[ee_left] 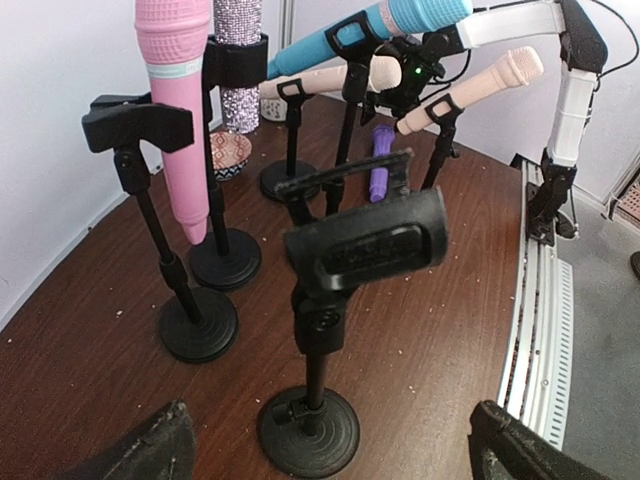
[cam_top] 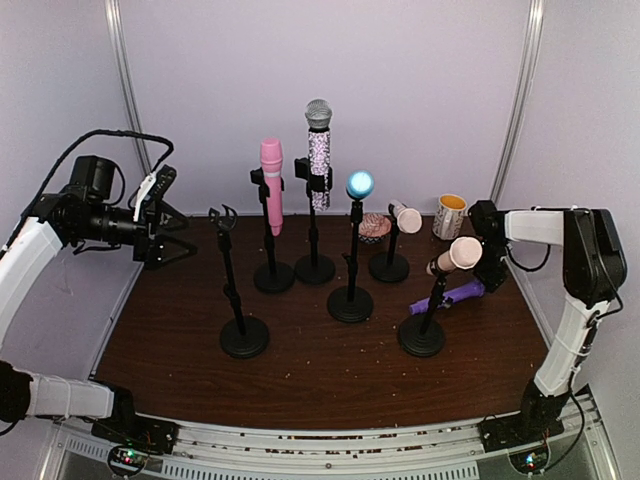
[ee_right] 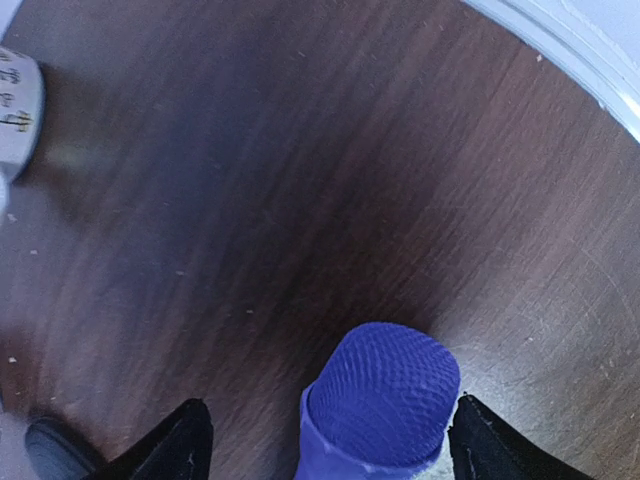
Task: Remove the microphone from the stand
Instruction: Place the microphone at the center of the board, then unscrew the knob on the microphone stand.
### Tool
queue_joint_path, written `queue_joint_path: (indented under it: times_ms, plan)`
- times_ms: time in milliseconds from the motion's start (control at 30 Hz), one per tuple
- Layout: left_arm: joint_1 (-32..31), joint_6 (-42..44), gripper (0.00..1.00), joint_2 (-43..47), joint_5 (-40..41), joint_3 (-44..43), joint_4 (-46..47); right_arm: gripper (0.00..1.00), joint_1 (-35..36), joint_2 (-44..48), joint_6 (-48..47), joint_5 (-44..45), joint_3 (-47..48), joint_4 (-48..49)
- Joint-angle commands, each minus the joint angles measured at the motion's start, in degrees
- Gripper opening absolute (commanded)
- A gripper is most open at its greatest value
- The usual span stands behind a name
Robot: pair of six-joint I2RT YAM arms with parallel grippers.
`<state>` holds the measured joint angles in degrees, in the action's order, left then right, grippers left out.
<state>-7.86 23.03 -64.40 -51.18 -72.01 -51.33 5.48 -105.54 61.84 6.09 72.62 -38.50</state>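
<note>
Top view first: the purple microphone (cam_top: 452, 296) is lying flat on the dark wooden table (cam_top: 330, 375), near the right edge, just behind the base of the stand carrying the beige mic (cam_top: 456, 254). The right gripper (cam_top: 489, 268) hangs over its far end. The empty stand (cam_top: 243, 300) is toward the front left. Behind it the pink mic (cam_top: 271, 185), sparkly mic (cam_top: 319, 150), blue mic (cam_top: 359, 185) and cream mic (cam_top: 406, 217) all sit in stands. A mug (cam_top: 449, 216) and a little bowl (cam_top: 374, 227) are near the back right. The left gripper (cam_top: 178, 233) floats above the left edge with its jaws spread wide, holding nothing.

Left wrist view: the two fingers (ee_left: 140, 450) poke in at the bottom corners, far apart, nothing between them. The empty stand's clip (ee_left: 365, 245) is front and centre, and the pink mic (ee_left: 175, 100) is up on the left. The purple microphone (ee_left: 382, 165) shows on the table further back.

Right wrist view: looking straight down on the purple microphone's mesh head (ee_right: 380, 395). The right gripper (ee_right: 335, 450) is parted, one finger either side of it. There's a clear gap on the left side, while the other finger (ee_right: 495, 450) sits right beside the head, and I can't tell if it touches. Not clamped, anyway. The mug (ee_right: 15, 110) peeks in at the left edge with some dark lettering, too blurry to read.
</note>
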Motion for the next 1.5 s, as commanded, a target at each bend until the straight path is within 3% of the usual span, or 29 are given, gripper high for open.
queue_joint_path:
  times_ms: [0, 267, 467, 633, 833, 900, 1000, 1100, 1333, 1400, 1467]
  plan:
    - [0.5, 1.6, 0.98, -0.5, 0.6, -0.6, -1.6, 0.83, 1.4, 7.6, -0.7, 3.2, -0.5, 3.7]
    - [2.6, 3.0, 0.98, -2.9, -1.0, -1.8, -4.1, 0.81, 8.8, 32.1, -5.6, 12.1, -10.1, 6.1]
    - [2.8, 4.2, 0.96, -3.6, -3.0, -0.7, -4.2, 0.78, 23.6, 45.7, -10.4, 26.7, -8.9, 0.7]
    - [3.0, 6.4, 0.93, -4.3, -2.6, 1.7, -4.7, 0.73, 39.6, 46.8, -15.4, 39.6, 3.0, -6.7]
    - [6.5, 12.0, 0.82, -9.8, -5.6, 2.4, -8.4, 0.69, 62.4, 36.5, -26.9, 53.5, 22.0, -9.8]
    - [7.6, 13.3, 0.78, -12.7, -6.5, 1.9, -10.1, 0.69, 67.6, 32.0, -32.0, 52.2, 26.2, -7.5]
    - [7.9, 14.0, 0.71, -16.1, -7.4, 1.6, -10.9, 0.69, 70.8, 25.7, -37.8, 40.1, 29.0, -2.6]
    - [7.9, 13.4, 0.69, -17.4, -8.5, 3.0, -9.4, 0.69, 72.7, 19.3, -39.7, 30.4, 28.4, 1.5]
    - [7.9, 11.4, 0.62, -22.1, -10.9, 5.1, -2.9, 0.64, 73.1, 6.0, -38.8, 19.5, 28.6, 6.4]
    - [7.9, 17.2, 0.61, -24.2, -12.6, 4.2, -5.2, 0.63, 73.0, 4.2, -38.2, 18.4, 28.0, 6.7]
    - [7.9, 31.1, 0.64, -26.2, -13.6, 2.5, -11.7, 0.62, 72.9, 3.4, -37.4, 17.1, 26.5, 7.0]
